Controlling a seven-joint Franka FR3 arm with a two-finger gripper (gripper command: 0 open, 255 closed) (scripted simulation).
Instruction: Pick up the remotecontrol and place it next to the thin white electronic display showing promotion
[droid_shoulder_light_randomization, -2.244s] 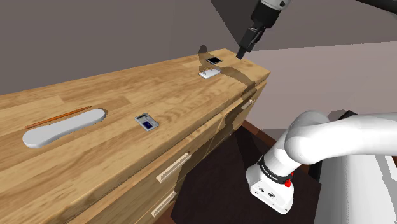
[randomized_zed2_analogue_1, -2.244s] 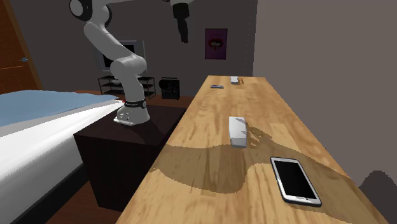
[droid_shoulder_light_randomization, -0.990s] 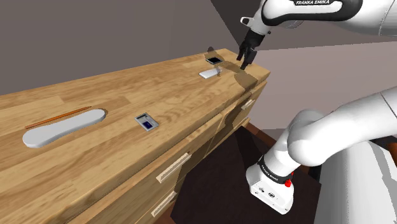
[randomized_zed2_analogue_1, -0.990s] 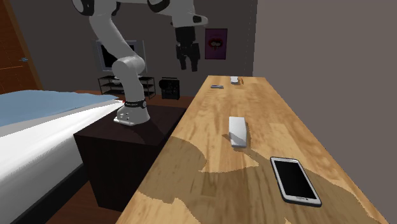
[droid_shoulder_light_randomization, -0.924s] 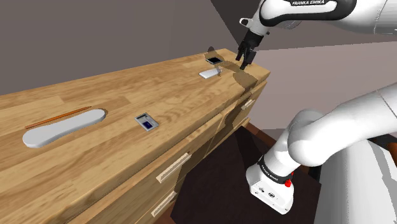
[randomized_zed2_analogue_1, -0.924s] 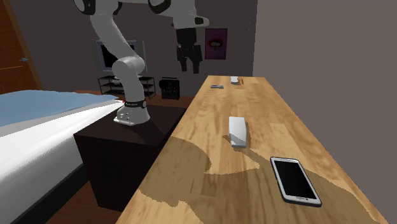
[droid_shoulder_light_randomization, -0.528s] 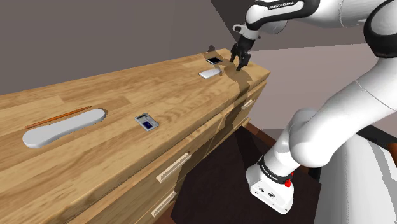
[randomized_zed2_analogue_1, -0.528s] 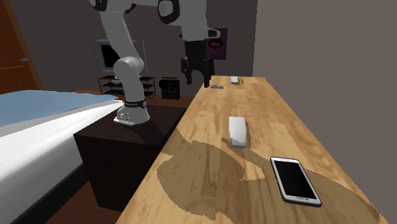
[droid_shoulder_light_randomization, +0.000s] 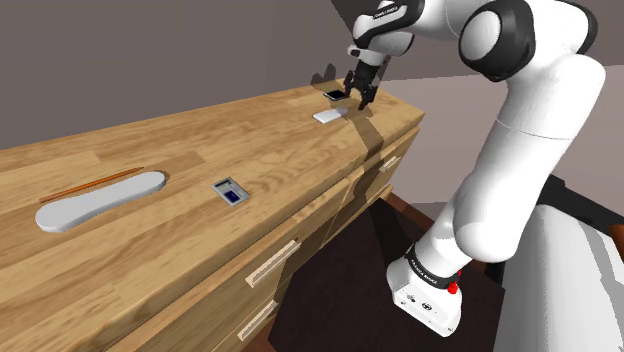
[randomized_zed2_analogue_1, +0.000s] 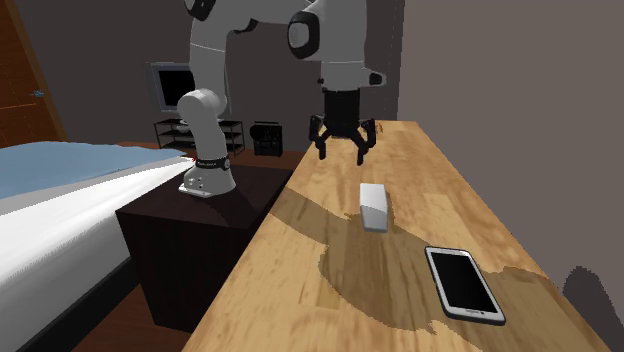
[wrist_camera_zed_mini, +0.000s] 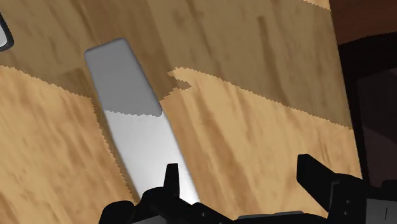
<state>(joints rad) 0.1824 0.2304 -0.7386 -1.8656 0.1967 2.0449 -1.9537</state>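
Standing wide apart, the jaws grip nothing. The gripper (randomized_zed2_analogue_1: 340, 148) has dropped lower than it was half a second ago and now hangs close over the wooden top (randomized_zed2_analogue_1: 330, 290). The remote (wrist_camera_zed_mini: 137, 127), a pale flat bar, has not moved. It lies flat on the top with its near end just beneath one finger (wrist_camera_zed_mini: 169, 181), not between the two. In the second exterior view it sits between the gripper and the phone (randomized_zed2_analogue_1: 463, 283), apart from both.
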